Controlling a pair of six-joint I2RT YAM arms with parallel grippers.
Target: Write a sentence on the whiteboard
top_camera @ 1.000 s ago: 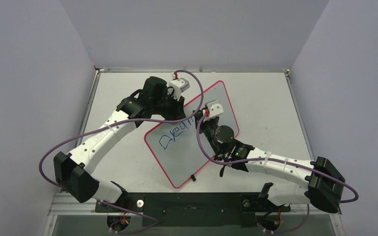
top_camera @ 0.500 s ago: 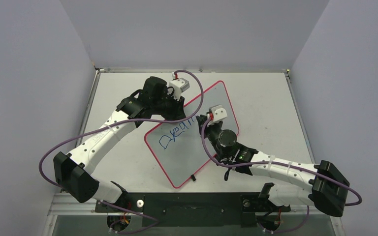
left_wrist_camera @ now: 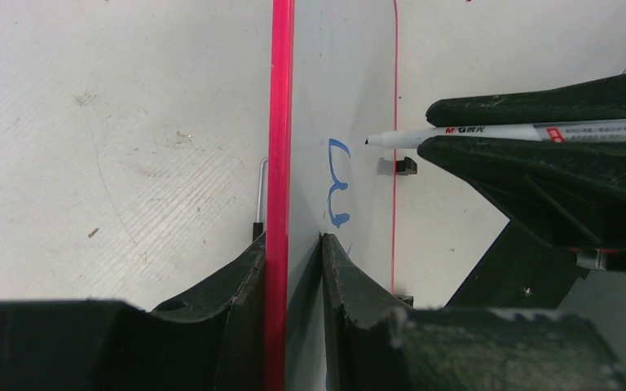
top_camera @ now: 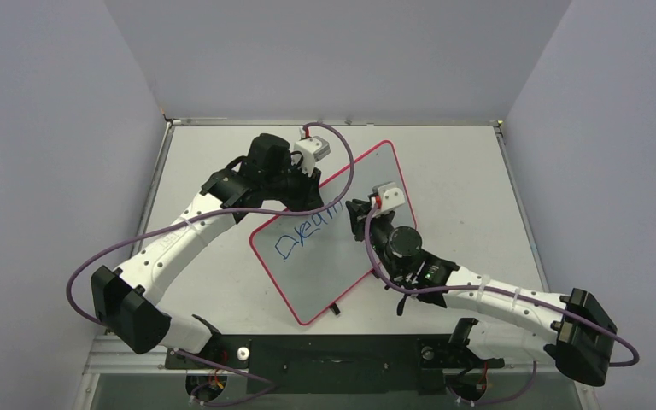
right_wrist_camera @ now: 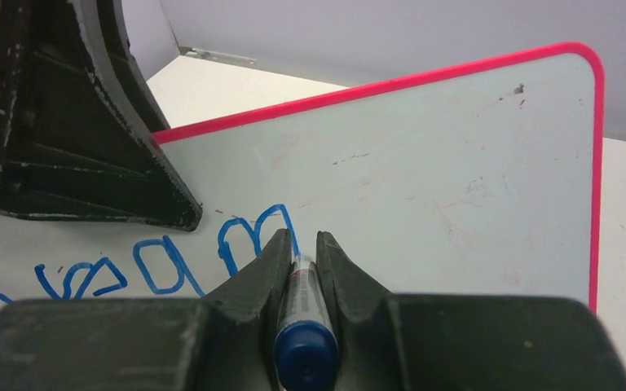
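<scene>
Pinching a marker (right_wrist_camera: 303, 314) between its two fingers, the right gripper (right_wrist_camera: 300, 243) points the tip at the whiteboard (right_wrist_camera: 456, 163), at the right leg of the last blue letter. The fingers hide the tip in the right wrist view, so contact with the board cannot be confirmed. The marker has a white barrel and a blue rear cap, and the cap faces the wrist camera.

The sentence (right_wrist_camera: 167, 267) consists of one blue word: a large looping "D" followed by four smaller letters. It runs in a single line toward the board's far edge.

The left gripper (left_wrist_camera: 292, 244) is clamped on the whiteboard's red-pink rim at the far left edge, with one finger on each face. The board is tilted and lifted off the table (top_camera: 461, 171) at the clamped edge. It lies diagonally between the two arms. A small black clip (top_camera: 335, 308) sits on its near edge, close to the arm bases.
</scene>
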